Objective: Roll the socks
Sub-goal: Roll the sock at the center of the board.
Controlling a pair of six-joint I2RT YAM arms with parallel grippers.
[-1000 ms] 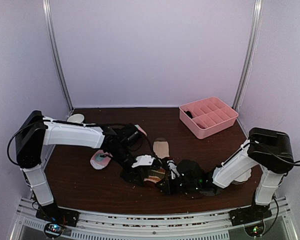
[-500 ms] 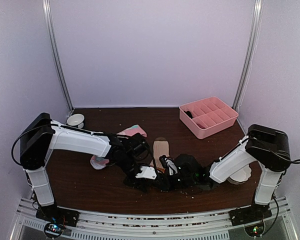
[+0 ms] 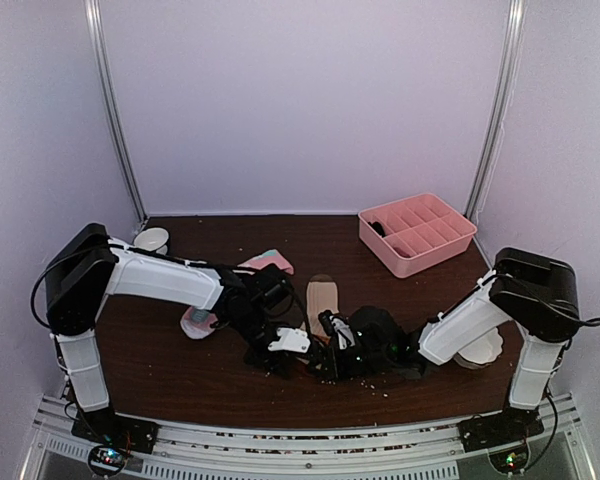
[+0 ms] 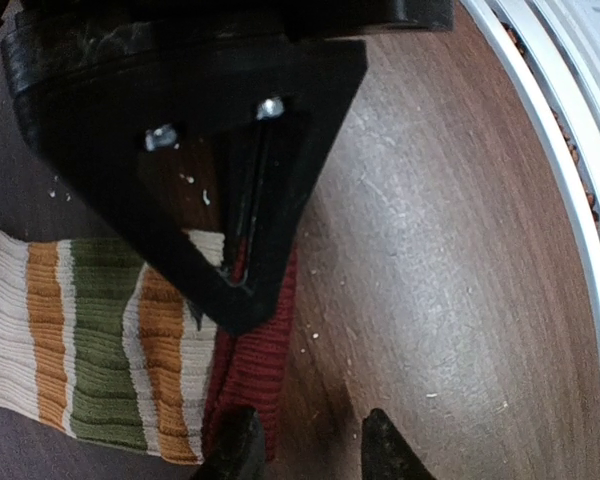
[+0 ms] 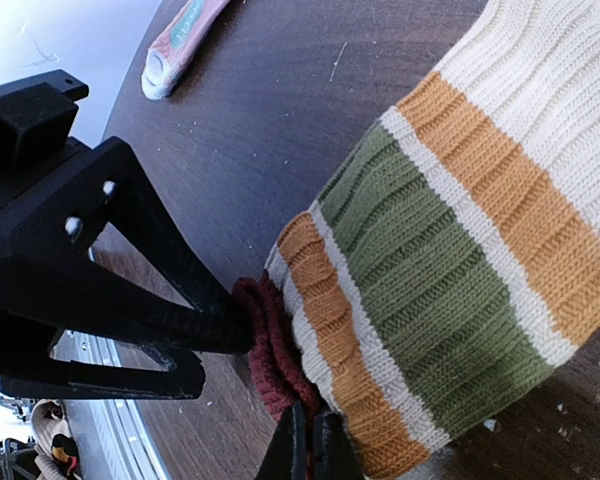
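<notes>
Maroon ribbing caps the beige sock point(image 4: 90, 350), which lies flat on the wooden table point(image 4: 460, 250) in the left wrist view, with cream, orange and green stripes beside the cuff. The left gripper point(image 4: 310, 450) holds its fingers apart, bare wood between them and one tip at the cuff's edge. The right gripper point(image 4: 242, 285) presses onto the cuff opposite.

The right wrist view shows its jaws together, pinching that cuff.

From the top camera, both arms meet near the table's front. The pink sock point(image 3: 265, 263) lies behind the left arm, and a pink tray point(image 3: 440, 255) stands back right.
</notes>
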